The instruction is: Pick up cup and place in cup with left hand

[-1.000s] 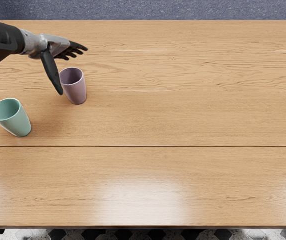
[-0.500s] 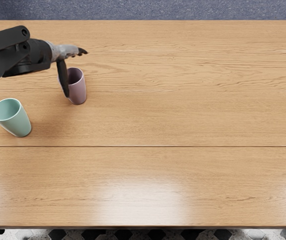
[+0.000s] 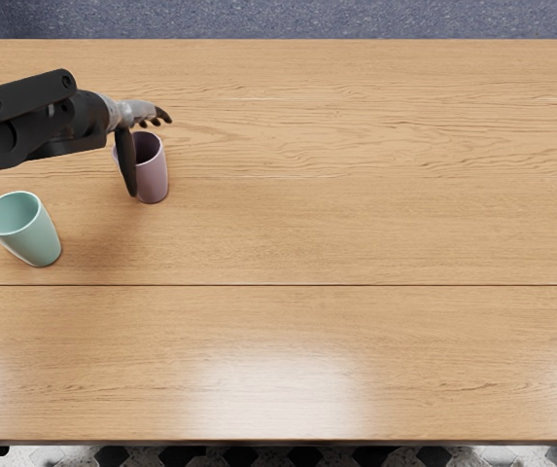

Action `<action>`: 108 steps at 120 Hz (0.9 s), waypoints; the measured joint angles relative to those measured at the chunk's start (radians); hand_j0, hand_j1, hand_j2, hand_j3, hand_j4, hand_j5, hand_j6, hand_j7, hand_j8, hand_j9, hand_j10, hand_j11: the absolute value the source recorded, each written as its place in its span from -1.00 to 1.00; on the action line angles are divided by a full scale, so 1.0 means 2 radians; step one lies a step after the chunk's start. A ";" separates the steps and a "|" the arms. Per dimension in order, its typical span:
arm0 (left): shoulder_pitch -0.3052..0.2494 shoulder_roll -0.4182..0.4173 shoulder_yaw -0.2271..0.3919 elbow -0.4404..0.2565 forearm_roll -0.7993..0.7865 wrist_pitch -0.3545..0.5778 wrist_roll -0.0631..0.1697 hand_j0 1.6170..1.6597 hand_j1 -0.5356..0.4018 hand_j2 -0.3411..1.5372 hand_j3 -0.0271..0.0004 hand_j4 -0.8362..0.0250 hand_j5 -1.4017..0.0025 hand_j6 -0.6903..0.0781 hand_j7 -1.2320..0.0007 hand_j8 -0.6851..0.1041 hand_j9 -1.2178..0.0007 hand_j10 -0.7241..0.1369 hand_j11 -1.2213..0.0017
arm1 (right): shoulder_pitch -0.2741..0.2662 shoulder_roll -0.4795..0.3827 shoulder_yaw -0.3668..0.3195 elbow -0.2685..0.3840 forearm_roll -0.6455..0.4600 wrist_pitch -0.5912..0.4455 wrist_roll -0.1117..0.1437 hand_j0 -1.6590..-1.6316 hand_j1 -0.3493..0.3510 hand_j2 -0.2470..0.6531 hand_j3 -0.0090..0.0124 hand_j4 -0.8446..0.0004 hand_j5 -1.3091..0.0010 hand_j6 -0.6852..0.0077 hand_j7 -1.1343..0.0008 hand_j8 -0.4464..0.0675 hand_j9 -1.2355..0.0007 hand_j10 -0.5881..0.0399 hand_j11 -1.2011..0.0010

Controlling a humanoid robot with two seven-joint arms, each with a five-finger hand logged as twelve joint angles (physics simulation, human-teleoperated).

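Leftmost, the pale green, tapered, plastic-looking cup stands upright, likely my drop-off. Now my black-and-grey left hand, fingers spread, nothing held, thumb hanging in front of the mauve, tapered, plastic-looking cup, upright on the bench. I'd bring the fingers down behind its far wall, then squeeze evenly against tipping. The far edge lies beyond; wood stretches rightward, giving me room.

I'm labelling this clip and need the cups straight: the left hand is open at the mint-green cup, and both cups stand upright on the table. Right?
Not quite: the head view shows the open left hand at the purple cup, not the mint-green cup. Both cups do stand upright on the table.
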 joint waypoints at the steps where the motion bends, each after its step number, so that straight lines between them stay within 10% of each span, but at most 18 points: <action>1: 0.000 0.000 0.000 0.000 0.000 0.000 0.000 0.92 0.60 -0.61 0.97 0.68 0.79 0.50 0.76 0.44 0.76 0.42 0.76 | 0.000 0.000 0.000 0.000 0.000 0.000 0.000 -0.93 -1.00 -0.45 -0.16 1.00 1.00 0.98 1.00 0.74 1.00 0.87 1.00; 108: -0.004 0.007 0.007 -0.005 -0.004 -0.001 0.000 0.87 -0.06 -0.55 0.97 0.05 0.27 0.00 0.17 -0.13 0.16 -0.21 0.16 | 0.000 0.000 0.000 0.000 0.000 0.000 0.000 -0.93 -1.00 -0.45 -0.16 1.00 1.00 0.98 1.00 0.74 1.00 0.87 1.00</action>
